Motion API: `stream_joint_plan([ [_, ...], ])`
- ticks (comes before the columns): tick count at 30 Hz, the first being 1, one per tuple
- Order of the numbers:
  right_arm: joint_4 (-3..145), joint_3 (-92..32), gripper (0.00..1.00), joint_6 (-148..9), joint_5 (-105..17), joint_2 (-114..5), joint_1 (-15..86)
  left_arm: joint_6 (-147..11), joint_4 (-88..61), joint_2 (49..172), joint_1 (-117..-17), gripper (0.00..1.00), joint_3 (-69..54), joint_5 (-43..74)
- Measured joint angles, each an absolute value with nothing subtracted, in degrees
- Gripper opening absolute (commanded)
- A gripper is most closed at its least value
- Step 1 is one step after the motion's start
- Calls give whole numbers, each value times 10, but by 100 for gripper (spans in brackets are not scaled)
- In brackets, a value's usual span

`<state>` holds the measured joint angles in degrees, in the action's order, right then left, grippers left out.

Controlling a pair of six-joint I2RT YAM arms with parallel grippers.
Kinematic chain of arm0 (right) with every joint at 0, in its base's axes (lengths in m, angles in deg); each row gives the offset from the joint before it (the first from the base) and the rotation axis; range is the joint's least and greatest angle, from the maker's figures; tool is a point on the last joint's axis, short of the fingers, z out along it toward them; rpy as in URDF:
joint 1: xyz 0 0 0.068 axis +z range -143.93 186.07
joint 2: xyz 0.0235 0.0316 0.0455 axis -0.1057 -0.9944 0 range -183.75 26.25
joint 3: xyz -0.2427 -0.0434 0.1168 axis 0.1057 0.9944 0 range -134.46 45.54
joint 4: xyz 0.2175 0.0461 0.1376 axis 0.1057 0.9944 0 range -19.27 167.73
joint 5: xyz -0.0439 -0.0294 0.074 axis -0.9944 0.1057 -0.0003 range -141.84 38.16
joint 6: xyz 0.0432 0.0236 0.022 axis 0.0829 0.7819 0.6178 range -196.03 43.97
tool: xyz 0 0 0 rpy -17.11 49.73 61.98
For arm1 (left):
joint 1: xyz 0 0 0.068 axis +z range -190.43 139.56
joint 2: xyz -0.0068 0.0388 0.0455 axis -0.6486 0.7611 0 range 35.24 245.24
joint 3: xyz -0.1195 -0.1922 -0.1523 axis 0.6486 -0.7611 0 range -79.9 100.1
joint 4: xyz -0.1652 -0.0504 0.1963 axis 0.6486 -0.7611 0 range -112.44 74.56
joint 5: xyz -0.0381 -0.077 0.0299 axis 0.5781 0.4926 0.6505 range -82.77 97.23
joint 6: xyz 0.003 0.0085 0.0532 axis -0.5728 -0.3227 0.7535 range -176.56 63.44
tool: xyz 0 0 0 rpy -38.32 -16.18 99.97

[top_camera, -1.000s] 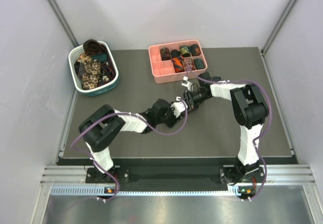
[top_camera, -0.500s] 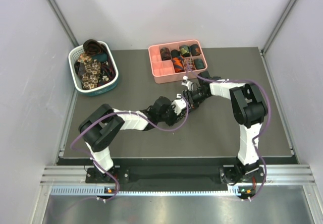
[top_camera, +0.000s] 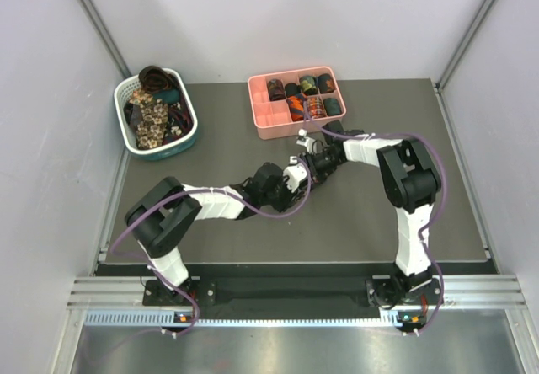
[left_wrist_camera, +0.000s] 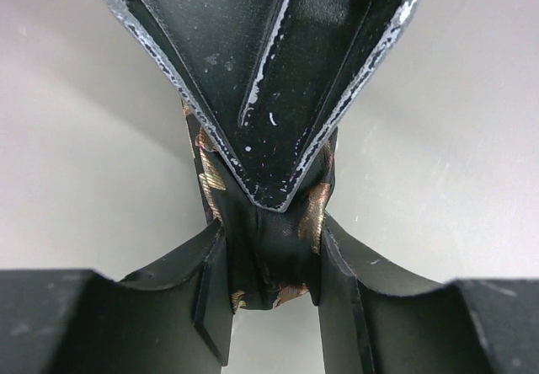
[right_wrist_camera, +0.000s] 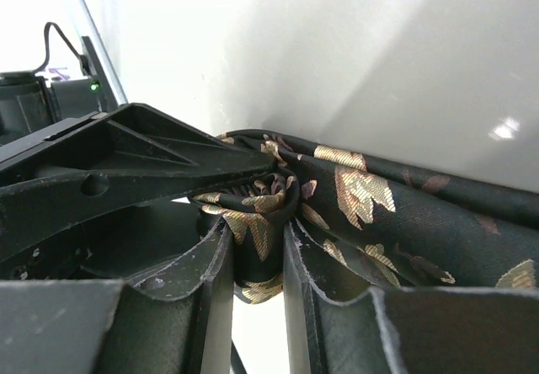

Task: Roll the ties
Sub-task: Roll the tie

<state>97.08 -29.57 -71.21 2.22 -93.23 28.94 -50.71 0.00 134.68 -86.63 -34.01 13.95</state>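
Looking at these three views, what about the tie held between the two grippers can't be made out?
Left wrist view: the right gripper covers most of the tie above the left gripper.
Right wrist view: the tie runs off the right edge, so its length and far end are unseen; both grippers hide how many turns the coil has.
Top view: the pinch is too small, and the grippers cover it.

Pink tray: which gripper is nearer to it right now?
Right. The right gripper sits just in front of the near rim of the pink tray; the left gripper meets it from the side away from the tray, leftward. Both pinch one tie.
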Motion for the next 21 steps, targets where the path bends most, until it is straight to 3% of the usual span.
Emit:
stream_joint_plan([
  [2, 964, -296, 0, -710, 19, -933, 298, -510, -3, 1338, -866, 43, -349, 134],
  [4, 956, -296, 0, -709, 15, -933, 305, -513, -7, 1328, -866, 52, -358, 128],
  [5, 950, -295, 0, -709, 9, -934, 308, -516, -10, 1325, -866, 63, -361, 126],
  [9, 932, -295, 0, -706, 0, -939, 311, -528, -21, 1314, -871, 77, -365, 128],
  [21, 922, -295, 0, -704, -5, -939, 312, -527, -61, 1328, -873, 79, -324, 122],
])
